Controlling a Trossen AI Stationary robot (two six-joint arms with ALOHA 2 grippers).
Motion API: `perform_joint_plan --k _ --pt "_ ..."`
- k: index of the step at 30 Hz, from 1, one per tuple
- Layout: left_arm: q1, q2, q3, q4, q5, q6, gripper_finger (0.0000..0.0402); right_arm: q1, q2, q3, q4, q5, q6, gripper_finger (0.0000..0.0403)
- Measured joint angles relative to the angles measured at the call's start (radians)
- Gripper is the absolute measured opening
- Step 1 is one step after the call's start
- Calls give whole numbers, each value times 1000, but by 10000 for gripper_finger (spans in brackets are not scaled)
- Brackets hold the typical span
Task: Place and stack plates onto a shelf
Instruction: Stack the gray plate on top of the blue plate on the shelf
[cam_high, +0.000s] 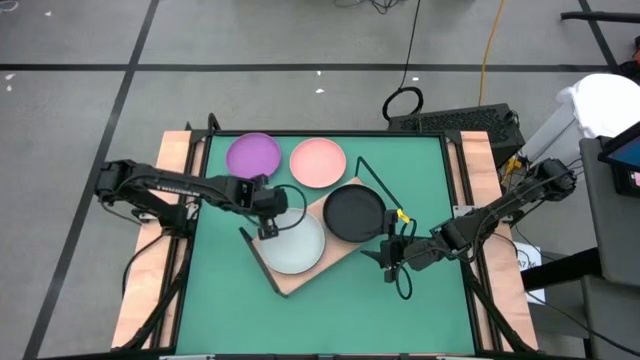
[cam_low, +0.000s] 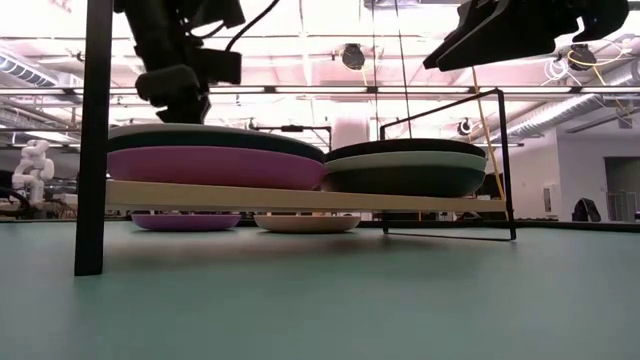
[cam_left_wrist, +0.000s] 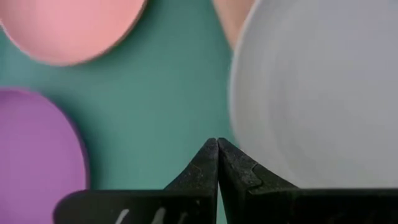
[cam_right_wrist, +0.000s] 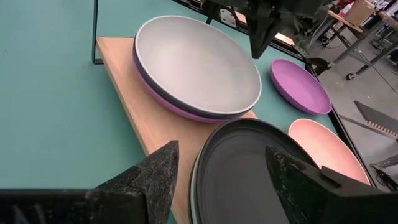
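Green bench (cam_high: 420, 300) on a grey tiled floor, with wooden side rails; the low view looks into a lit workshop room with ceiling lights behind it. I see the shelf (cam_high: 300, 278), a light wooden board with a black wire frame at its ends, lying at an angle mid-bench.

On the shelf there are two stacks. On the left arm's side: a pale plate (cam_high: 292, 243) on top, with a dark one and a purple-pink one under it, clear in the right wrist view (cam_right_wrist: 196, 62) and the low view (cam_low: 215, 135). On the right arm's side: a black plate (cam_high: 353, 212) on top, with a pale mint rim and a dark teal one below it in the low view (cam_low: 405, 165).

Off the shelf, on the bench at the far side: a purple plate (cam_high: 253, 155) and a pink plate (cam_high: 318, 162), side by side, apart from each other and near the shelf's far edge.

The left gripper (cam_high: 267, 226) hangs over the far rim of the pale plate. Its jaws are pressed fully together and hold nothing; the left wrist view shows the tips meeting (cam_left_wrist: 217, 163) above bare bench just beside the plate rim. I can't tell if they touch the plate.

The right gripper (cam_high: 390, 262) sits just off the shelf's near corner, beside the black plate. Its jaws are about half open and empty, with the black plate ahead between them (cam_right_wrist: 221, 171).
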Motion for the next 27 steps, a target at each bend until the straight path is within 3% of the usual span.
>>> perform_joint_plan --k 12,27 --pt "-1 5 1 19 55 -54 5 0 0 0 0 0 0 219" --pt "-43 -20 2 26 36 -65 5 0 0 0 0 0 0 219"
